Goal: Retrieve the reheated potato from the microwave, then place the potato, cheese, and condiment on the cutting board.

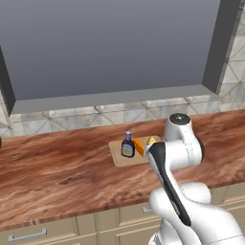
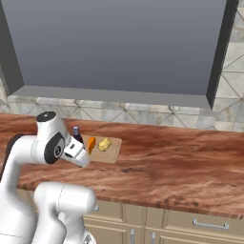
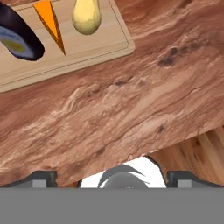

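Note:
The light wooden cutting board lies on the reddish counter. Three things rest on it in a row: the dark condiment bottle, the orange cheese wedge, and the yellowish potato. My gripper hovers over the counter's front part, short of the board, open with nothing between its widely spaced fingertips. The microwave is out of view.
The wood-grain counter runs left and right, with drawers below its front edge. A large grey window recess fills the tiled wall behind. My white arm stands in front of the board.

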